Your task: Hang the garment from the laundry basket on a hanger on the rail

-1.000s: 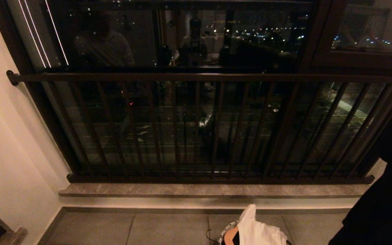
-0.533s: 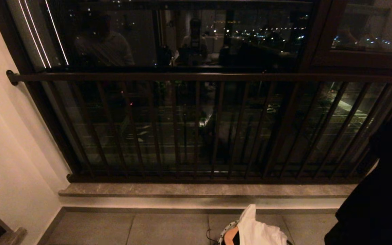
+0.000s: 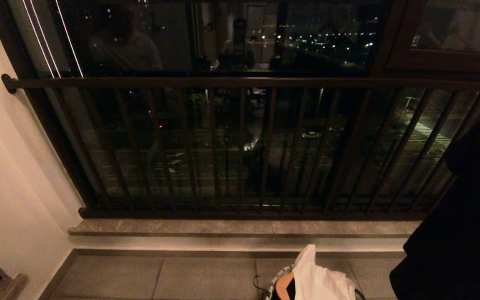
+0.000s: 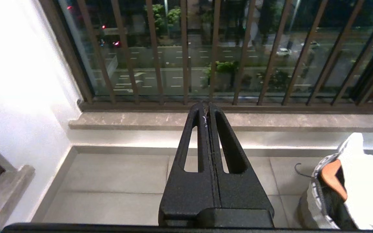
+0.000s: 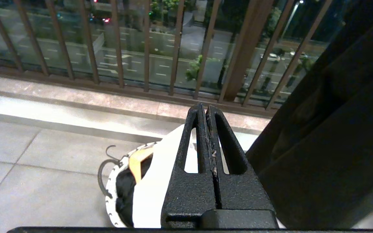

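The laundry basket (image 3: 274, 288) stands on the tiled floor at the bottom edge of the head view, white with a dark-patterned rim. A white garment (image 3: 319, 280) spills out of it beside a wooden hanger (image 3: 284, 285). The left wrist view shows the basket (image 4: 311, 197), garment (image 4: 371, 187) and hanger (image 4: 333, 174) off to one side of my left gripper (image 4: 207, 108), which is shut and empty. My right gripper (image 5: 205, 110) is shut and empty above the basket (image 5: 110, 194) and garment (image 5: 154, 181). The rail is out of view.
A dark brown window guard bar (image 3: 240, 82) with vertical bars fronts the night window. Below it runs a stone sill (image 3: 240, 227). A pale wall (image 3: 6, 187) closes the left. Dark hanging cloth (image 3: 465, 233) fills the right, close to the basket.
The whole head view has shifted: the window guard sits higher in the picture, a little more of the basket shows, and the dark cloth at right looms larger. The cloth itself also moved left.
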`<state>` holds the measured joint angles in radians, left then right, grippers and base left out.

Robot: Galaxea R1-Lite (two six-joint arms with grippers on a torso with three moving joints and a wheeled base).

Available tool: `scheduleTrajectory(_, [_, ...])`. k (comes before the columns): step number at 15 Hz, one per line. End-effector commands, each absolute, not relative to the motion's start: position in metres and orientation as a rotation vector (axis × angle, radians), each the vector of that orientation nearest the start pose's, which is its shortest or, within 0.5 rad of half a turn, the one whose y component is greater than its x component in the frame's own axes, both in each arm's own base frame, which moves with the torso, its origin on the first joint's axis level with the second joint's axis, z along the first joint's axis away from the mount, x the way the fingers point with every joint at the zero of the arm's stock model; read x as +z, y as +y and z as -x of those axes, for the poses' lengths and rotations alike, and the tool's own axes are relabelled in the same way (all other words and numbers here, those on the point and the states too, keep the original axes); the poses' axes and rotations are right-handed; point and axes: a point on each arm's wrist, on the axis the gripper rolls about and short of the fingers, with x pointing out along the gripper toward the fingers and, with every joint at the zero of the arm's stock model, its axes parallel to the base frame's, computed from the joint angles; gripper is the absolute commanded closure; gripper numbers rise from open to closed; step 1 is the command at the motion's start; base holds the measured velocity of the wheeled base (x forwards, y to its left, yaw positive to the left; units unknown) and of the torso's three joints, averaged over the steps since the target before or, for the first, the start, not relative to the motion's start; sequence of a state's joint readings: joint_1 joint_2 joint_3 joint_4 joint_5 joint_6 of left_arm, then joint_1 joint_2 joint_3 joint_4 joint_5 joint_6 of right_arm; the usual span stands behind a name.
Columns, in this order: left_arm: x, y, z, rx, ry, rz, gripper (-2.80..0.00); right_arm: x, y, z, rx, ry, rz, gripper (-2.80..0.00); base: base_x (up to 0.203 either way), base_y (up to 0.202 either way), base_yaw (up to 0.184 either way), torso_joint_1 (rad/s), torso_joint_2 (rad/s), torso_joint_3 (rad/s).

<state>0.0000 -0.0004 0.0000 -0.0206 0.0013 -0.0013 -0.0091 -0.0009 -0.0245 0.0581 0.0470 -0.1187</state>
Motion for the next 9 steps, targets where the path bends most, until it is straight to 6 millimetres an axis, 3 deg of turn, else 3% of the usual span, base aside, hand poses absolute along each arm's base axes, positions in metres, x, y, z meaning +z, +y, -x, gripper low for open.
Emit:
scheduleTrajectory(1, [0.0756, 0.0000, 0.0222, 0.002, -0.014, 0.002, 0.00, 0.0763, 0.0013, 0.0248, 0.040, 0.031, 0.119, 0.00, 0.000, 0.000, 0.000, -0.161, 0.39, 0.225])
scheduleTrajectory(9, [0.0756, 0.0000, 0.0222, 0.002, -0.014, 0.003, 0.00, 0.0763, 0.0013, 0.0247, 0.040, 0.033, 0.125, 0.00, 0.000, 0.000, 0.000, -0.209, 0.53, 0.313])
